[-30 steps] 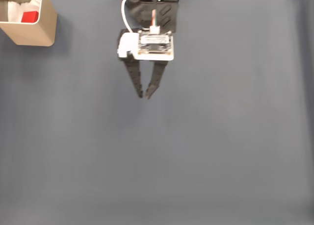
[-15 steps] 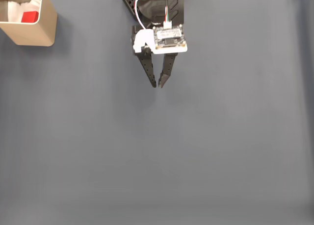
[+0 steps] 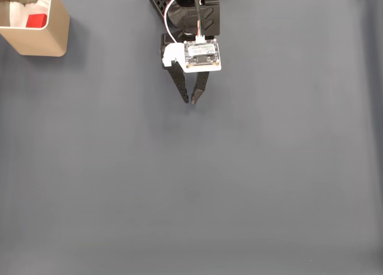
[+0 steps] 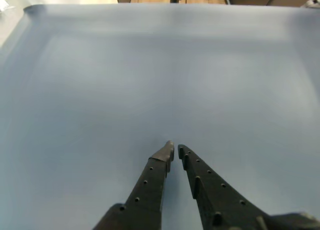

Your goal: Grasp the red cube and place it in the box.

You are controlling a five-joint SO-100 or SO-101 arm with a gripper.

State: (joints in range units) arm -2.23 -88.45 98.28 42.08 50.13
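The red cube lies inside the tan box at the top left corner of the fixed view, against white padding. My gripper hangs near the arm's base at top centre, far to the right of the box, its black fingers almost touching at the tips with nothing between them. In the wrist view the gripper points out over bare blue-grey mat, its two fingertips nearly together.
A blue-grey mat covers the whole table. The arm's black base stands at the top edge. In the wrist view the mat's far edge gives way to a floor and chair legs beyond.
The gripper swung right from near the mat's upper middle and drew back toward the base. Its fingers stayed nearly touching. The cube stayed in the box.
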